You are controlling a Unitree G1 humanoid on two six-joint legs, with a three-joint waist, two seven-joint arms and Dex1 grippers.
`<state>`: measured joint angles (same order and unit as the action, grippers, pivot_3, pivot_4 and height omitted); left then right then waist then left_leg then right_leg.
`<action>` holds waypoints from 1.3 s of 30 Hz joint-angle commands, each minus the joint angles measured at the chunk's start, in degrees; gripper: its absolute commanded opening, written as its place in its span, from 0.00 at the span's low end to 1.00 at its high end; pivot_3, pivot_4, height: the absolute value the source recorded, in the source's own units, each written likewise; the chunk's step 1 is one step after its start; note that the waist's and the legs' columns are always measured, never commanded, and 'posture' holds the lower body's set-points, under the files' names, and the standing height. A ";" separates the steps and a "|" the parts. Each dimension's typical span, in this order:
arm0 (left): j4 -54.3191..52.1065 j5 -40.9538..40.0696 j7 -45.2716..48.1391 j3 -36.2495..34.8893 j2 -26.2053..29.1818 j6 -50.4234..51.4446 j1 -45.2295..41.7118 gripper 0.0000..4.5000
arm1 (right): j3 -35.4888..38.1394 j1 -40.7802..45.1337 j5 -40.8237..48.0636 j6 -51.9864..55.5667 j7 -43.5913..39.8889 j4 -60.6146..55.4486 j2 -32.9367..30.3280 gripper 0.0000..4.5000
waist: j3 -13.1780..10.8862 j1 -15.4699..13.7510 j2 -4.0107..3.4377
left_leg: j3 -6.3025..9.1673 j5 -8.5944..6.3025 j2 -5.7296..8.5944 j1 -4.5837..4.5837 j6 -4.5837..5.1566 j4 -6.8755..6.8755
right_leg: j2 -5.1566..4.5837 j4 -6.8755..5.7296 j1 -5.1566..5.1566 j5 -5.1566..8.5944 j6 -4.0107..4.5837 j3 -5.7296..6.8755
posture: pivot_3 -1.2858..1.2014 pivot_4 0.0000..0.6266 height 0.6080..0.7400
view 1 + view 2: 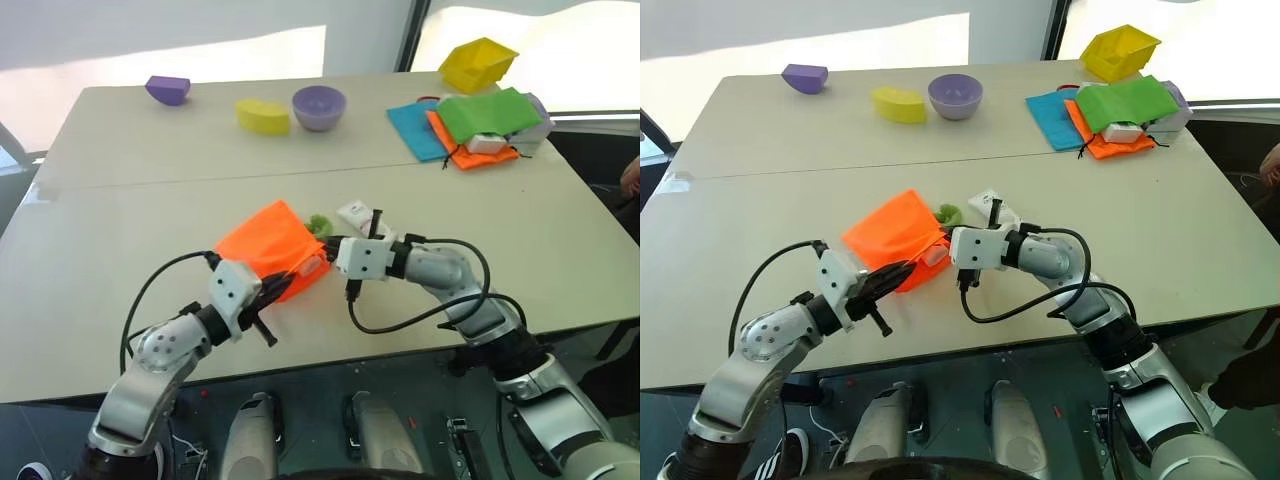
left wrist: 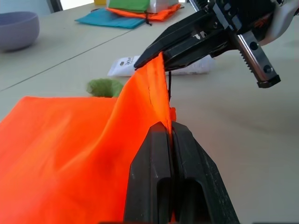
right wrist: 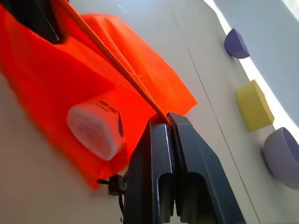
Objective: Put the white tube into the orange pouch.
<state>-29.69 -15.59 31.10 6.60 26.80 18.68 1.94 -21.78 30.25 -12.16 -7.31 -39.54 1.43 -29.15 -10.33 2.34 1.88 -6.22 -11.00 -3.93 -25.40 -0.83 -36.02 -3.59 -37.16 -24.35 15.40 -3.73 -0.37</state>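
Note:
The orange pouch (image 1: 262,243) lies on the near half of the table, its mouth facing my right arm. My left gripper (image 1: 283,281) is shut on the pouch's rim, and so is my right gripper (image 1: 326,254). The rim is stretched taut between the two, as the left wrist view (image 2: 169,128) and the right wrist view (image 3: 167,119) both show. A white bottle (image 3: 96,128) lies in the mouth under that rim, with its end poking out (image 1: 312,267). The green fuzzy ring (image 1: 320,225) rests just behind the pouch.
The white printed tube (image 1: 355,213) lies behind my right gripper. Along the far edge stand a purple block (image 1: 167,88), a yellow block (image 1: 262,115) and a purple bowl (image 1: 318,105). At the far right are a yellow bin (image 1: 478,62) and stacked cloths (image 1: 488,112).

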 commanded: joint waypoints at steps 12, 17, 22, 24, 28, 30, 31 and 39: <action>0.68 -4.51 6.44 1.18 1.21 2.10 -1.72 0.00 | 6.29 1.11 0.06 -1.93 0.27 2.27 -7.02 0.00 | 0.00 0.08 0.00 | 0.05 0.03 0.02 0.02 0.05 -0.06 | 0.10 -0.03 0.02 0.01 -0.16 0.03 | 0.52 0.24 1.00; 0.84 -4.78 8.22 1.06 1.74 0.45 -1.46 0.00 | 6.51 -0.73 2.15 -2.20 -2.43 0.84 -9.20 0.00 | 0.00 0.07 0.00 | 0.04 0.03 0.01 0.01 0.06 -0.06 | 0.02 0.00 0.03 0.00 -0.17 0.02 | 0.52 0.24 1.00; 0.56 -8.14 11.35 -0.52 3.86 1.77 0.16 0.00 | 5.33 -3.07 5.11 -0.35 -6.34 -3.10 -10.07 0.00 | 0.00 -0.01 0.00 | 0.05 0.04 0.00 0.01 0.06 -0.01 | 0.04 0.01 0.02 0.01 -0.17 0.02 | 0.52 0.24 1.00; 1.18 -7.13 10.42 -1.19 3.87 0.81 0.26 0.00 | 5.69 -3.58 6.64 1.54 -6.73 -3.89 -9.27 0.00 | 0.00 0.05 0.00 | 0.05 0.03 -0.01 0.01 0.06 -0.02 | 0.04 0.01 0.01 0.01 -0.18 0.02 | 0.52 0.24 1.00; 2.03 -5.24 9.87 -1.20 4.20 -1.65 -0.07 0.00 | 7.40 -3.99 9.78 7.84 -8.37 -6.66 -9.64 0.31 | -0.01 0.01 -0.01 | 0.07 -0.05 -0.01 0.02 -0.07 -0.04 | -0.04 -0.01 0.00 0.00 -0.16 0.02 | 0.52 0.24 1.00; 2.60 -5.41 9.12 -1.70 3.44 -2.02 -0.51 0.00 | 9.85 -5.03 13.22 14.27 -10.35 -10.77 -10.54 0.53 | 0.00 -0.17 -0.01 | 0.09 -0.06 -0.01 0.01 -0.11 -0.06 | -0.10 0.00 0.02 0.00 -0.15 0.02 | 0.52 0.24 1.00; 3.28 -5.81 9.18 -2.43 3.23 -2.20 -0.77 0.00 | 11.99 -6.19 16.34 18.50 -11.56 -14.19 -11.51 0.65 | 0.00 -0.34 -0.01 | 0.09 -0.07 -0.01 0.01 -0.11 -0.06 | -0.12 0.01 0.03 0.00 -0.15 0.02 | 0.52 0.24 1.00; 4.50 -6.55 10.76 -3.37 2.79 -3.03 -0.88 0.00 | 21.84 -5.08 22.73 46.66 -4.05 -17.67 -11.88 0.65 | 0.00 -0.77 -0.01 | 0.09 -0.08 -0.06 -0.01 -0.11 0.00 | -0.10 0.06 -0.04 0.00 -0.14 0.00 | 0.52 0.24 1.00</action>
<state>-24.70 -21.93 41.23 3.48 29.60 16.90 1.42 -1.81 23.50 9.69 34.29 -45.93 -15.73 -41.49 -10.33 1.57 1.87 -6.13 -11.08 -4.00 -25.41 -0.95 -36.01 -3.69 -37.11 -24.40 15.39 -3.86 -0.38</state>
